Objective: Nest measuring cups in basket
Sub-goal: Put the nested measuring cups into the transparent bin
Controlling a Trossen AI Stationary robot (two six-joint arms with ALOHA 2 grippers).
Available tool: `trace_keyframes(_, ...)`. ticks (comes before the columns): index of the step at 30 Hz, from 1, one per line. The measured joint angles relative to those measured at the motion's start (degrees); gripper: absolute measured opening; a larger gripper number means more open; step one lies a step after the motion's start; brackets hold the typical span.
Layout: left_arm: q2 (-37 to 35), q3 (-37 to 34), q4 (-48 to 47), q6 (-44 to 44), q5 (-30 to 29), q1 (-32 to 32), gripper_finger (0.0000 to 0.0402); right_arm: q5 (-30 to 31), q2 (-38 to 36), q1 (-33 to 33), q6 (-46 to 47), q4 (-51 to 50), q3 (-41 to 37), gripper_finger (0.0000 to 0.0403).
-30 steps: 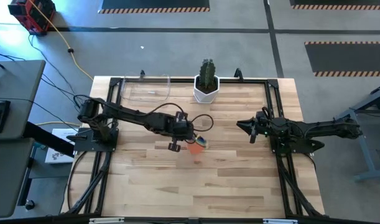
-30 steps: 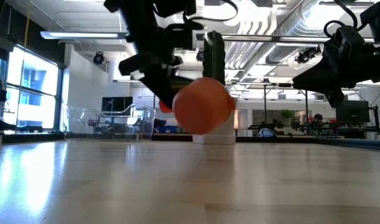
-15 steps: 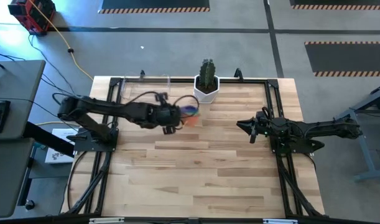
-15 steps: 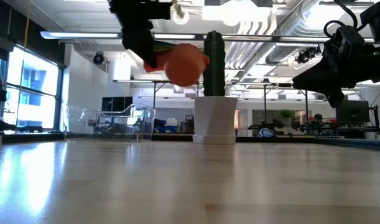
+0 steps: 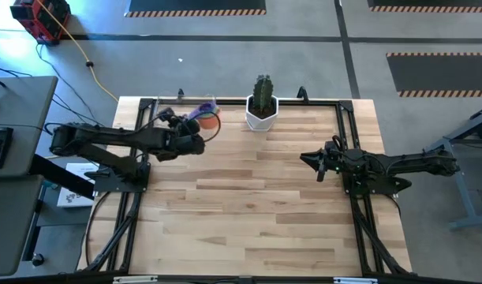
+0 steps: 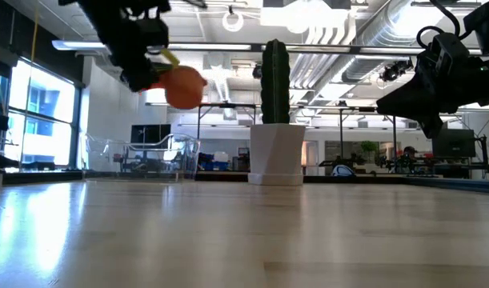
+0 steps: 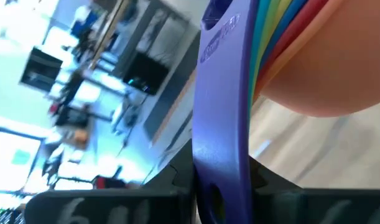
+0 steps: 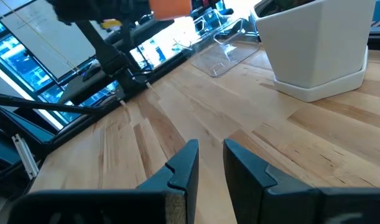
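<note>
The left pincer (image 5: pixel 195 125) is clamped on the handles of the stacked measuring cups (image 5: pixel 208 121), holding them above the table (image 5: pixel 256 213) over the clear, low-walled basket (image 5: pixel 171 113). Nesting looks done; lowering and release remain. The right pincer (image 5: pixel 305 158) waits slightly parted, empty. Smooth plastic cups, orange outermost, flat purple handle.

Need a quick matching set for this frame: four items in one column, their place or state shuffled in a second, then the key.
Items:
1. left gripper
2. right gripper
3. cactus pot
4. basket

Place or state:
A. standing at the table's far edge, mid-width
B. clear, at the far left corner
C. holding nothing, jaws slightly apart, on the right side
D. shut on the nested measuring cups, raised by the basket

Pairs: 1-D, 2-C, 3-A, 4-B
</note>
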Motion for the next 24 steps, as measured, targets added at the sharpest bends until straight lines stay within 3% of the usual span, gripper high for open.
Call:
trace_keyframes(10,-1.2,-6.1,2.7,2.4,-0.3,10.0,0.0035,0.0,0.0,0.0,0.0,0.0,0.0,0.0067)
trace_keyframes(18,-1.2,-8.0,10.1,13.5,4.2,17.5,0.0035,0.0,0.0,0.0,0.0,0.0,0.0,0.0067)
trace_keyframes(24,-1.2,-8.0,16.6,28.5,10.9,23.5,0.0035,0.0,0.0,0.0,0.0,0.0,0.0,0.0067)
